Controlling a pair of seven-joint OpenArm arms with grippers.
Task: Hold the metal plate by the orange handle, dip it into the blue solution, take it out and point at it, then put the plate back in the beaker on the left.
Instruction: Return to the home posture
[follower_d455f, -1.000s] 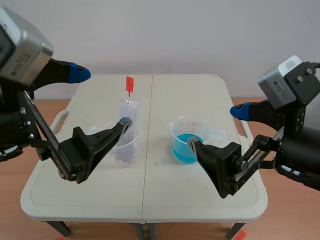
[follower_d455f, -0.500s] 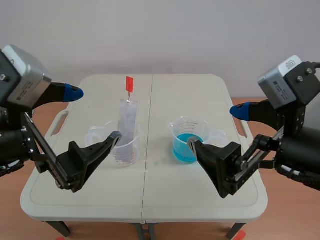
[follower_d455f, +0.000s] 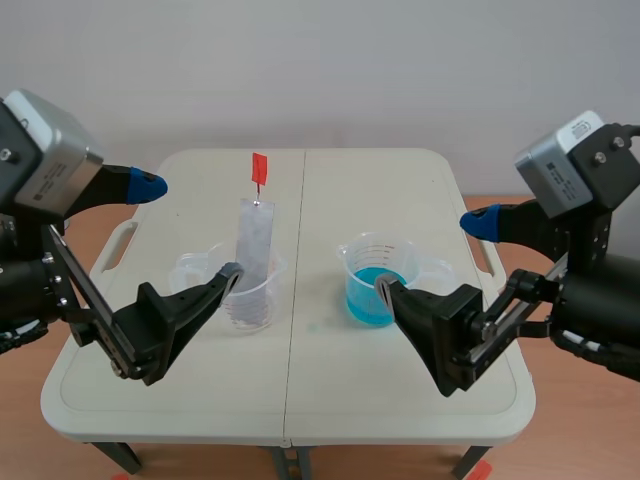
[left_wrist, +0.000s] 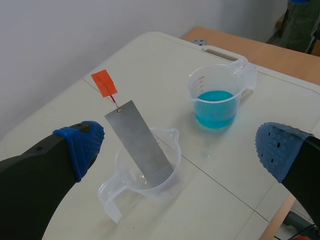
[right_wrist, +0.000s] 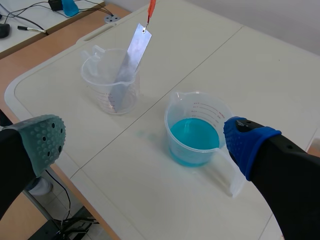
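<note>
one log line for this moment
plate: leaning in left beaker | orange handle: free | blue solution: apart | left hand: open | right hand: open

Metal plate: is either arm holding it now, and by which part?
Neither. The left gripper and right gripper are open; the metal plate leans in the clear beaker, orange handle free.
</note>
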